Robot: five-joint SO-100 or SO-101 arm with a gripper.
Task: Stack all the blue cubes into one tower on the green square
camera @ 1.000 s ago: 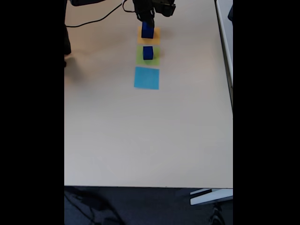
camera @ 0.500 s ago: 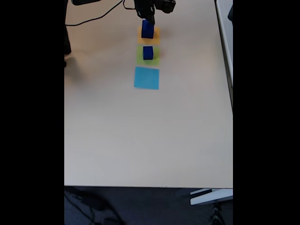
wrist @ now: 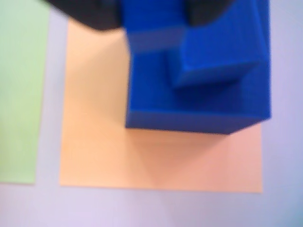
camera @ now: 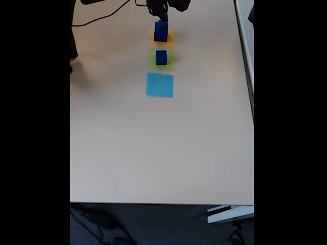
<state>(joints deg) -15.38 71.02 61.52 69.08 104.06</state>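
Overall, the pale table (camera: 153, 148) is carrying three flat paper squares in a line in the fixed view: the orange square (camera: 169, 38) farthest, the green square (camera: 152, 62) in the middle, and the light-blue square (camera: 160, 84) nearest. Four blue cubes are showing in all. The large cube (wrist: 199, 104) is sitting on the orange square with a smaller cube (wrist: 220, 52) resting on its top, seen close in the wrist view. Another cube (camera: 161, 57) is sitting alone on the green square. The arm is reaching down from the far edge of the table, its gripper (camera: 159, 15) hanging just above the orange-square pair. Its dark fingers (wrist: 90, 12) are blurring at the wrist view's top edge; whether they are gripping anything cannot be told.
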